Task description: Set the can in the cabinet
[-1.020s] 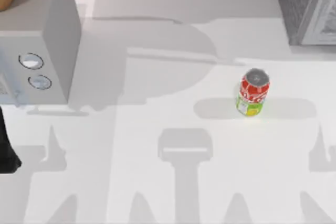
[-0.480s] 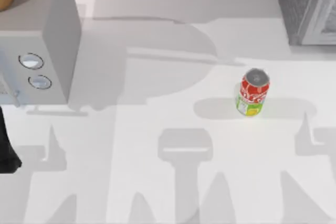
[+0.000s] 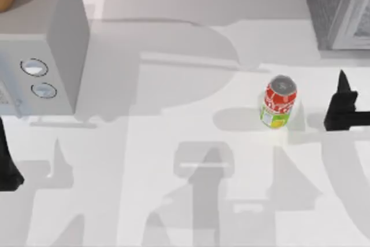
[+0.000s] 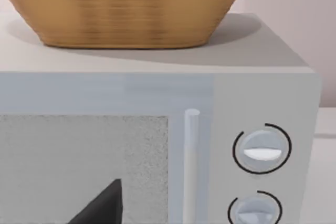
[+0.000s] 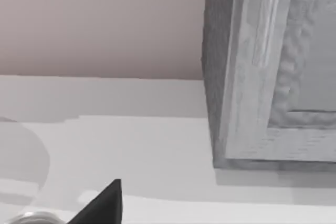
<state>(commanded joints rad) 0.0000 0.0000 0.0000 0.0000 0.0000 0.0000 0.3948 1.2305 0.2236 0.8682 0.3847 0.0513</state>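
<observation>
Right tool (image 3: 345,103) newly in, near upright can (image 3: 278,102).

Red can (image 3: 278,102), yellow-green base band

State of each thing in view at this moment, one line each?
can: upright on the table, not held.
cabinet: at the table's far right corner, door shut as far as visible.
microwave: door shut, basket resting on top.
right gripper: right of the can, apart from it.
left gripper: at the left edge, holding nothing.
</observation>
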